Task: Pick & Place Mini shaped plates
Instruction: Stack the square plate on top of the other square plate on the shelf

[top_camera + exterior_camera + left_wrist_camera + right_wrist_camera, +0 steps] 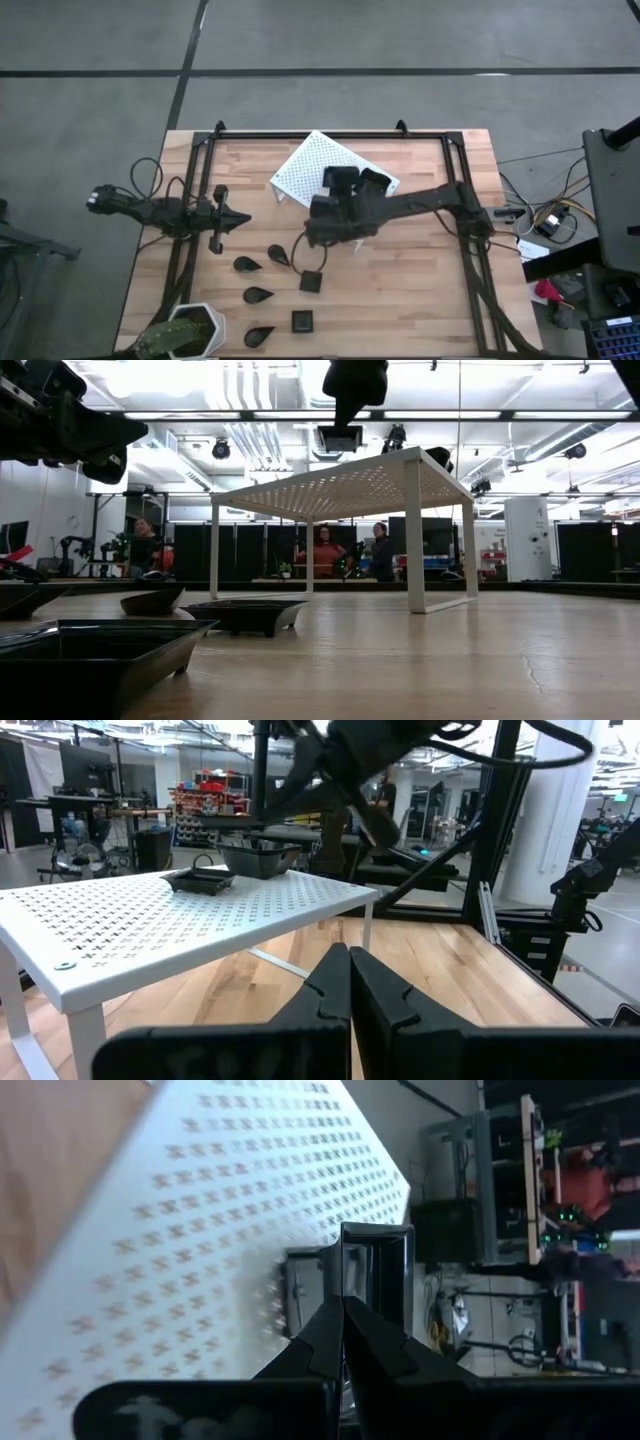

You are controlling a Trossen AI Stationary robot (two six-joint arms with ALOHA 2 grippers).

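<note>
Over the white perforated rack [312,168], the right gripper [345,1312] is pinching a glossy black square plate [372,1270] edge-on; teardrop and square plates [278,254] are lying on bare wood, the left gripper [238,217] waiting closed.

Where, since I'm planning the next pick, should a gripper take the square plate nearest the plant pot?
Probably the rim of the square plate, from straight above, one finger inside and one outside, on the edge away from the teardrop plate. It lies flat and low, leaving little to grip sideways.
</note>
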